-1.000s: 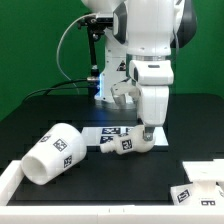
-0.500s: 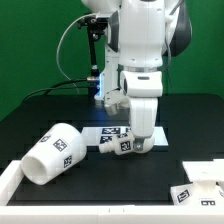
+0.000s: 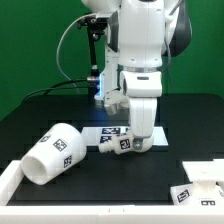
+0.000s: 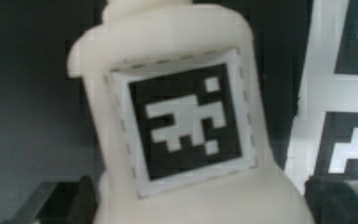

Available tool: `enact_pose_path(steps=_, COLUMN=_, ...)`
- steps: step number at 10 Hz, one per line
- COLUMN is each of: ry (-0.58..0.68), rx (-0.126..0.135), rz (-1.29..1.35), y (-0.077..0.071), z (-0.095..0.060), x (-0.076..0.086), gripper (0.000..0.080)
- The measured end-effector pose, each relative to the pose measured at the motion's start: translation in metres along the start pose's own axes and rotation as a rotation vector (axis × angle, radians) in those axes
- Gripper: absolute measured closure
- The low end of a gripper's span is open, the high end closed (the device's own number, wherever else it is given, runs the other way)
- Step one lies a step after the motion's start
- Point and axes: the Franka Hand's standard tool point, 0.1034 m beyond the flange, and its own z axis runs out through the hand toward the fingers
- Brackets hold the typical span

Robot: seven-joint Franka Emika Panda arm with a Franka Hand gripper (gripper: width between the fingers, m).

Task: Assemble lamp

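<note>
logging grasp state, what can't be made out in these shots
- Whether the hand is shut on the bulb: in the exterior view the hand's own body hides the contact; in the wrist view the fingers are dark blurs at the frame edge.
- Base: exterior view, partly hidden by the gripper.
- Bulb's ends: wrist view, cropped by the frame.

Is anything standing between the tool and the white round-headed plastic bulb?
Nothing visible does: the tool straddles the white round-headed plastic bulb, a finger on each side.
</note>
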Motion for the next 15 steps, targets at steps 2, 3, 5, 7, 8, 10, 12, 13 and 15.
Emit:
enact_pose_path(steps=2, ry=0.000, rx=-0.001, rz=0.010, y=0.000, z=0.000, x=0.000, gripper=0.0228)
enact_pose_path(steps=3, ry=0.003, rx=-0.010, rz=0.089, y=-0.002, z=-0.002, x=0.001, gripper=0.0228)
enact_pose_path(steps=5, ry=0.011, rx=-0.029, rz=0.284, y=-0.001, z=-0.011, x=0.010, gripper=0.0226)
enact_pose_path(steps=7, ry=0.029, rx=-0.025, rz=0.669, y=0.006, z=-0.016, x=0.019, gripper=0.0226)
enact_pose_path(steps=8, ry=0.033, rx=0.005, rz=0.864, y=0.012, z=-0.018, x=0.020, gripper=0.0226)
enact_pose_path(steps=10, ry=0.049, rx=0.055, rz=1.210, y=0.032, z=-0.029, x=0.029, gripper=0.0226)
enact_pose_path(steps=12, ry=0.069, rx=0.061, rz=1.430, y=0.045, z=-0.036, x=0.038, gripper=0.0226)
enact_pose_path(steps=13, ry=0.068, rx=0.068, rz=1.481, y=0.043, z=-0.035, x=0.038, gripper=0.0226)
enact_pose_path(steps=15, ry=0.067, rx=0.075, rz=1.584, y=0.043, z=-0.035, x=0.039, gripper=0.0226)
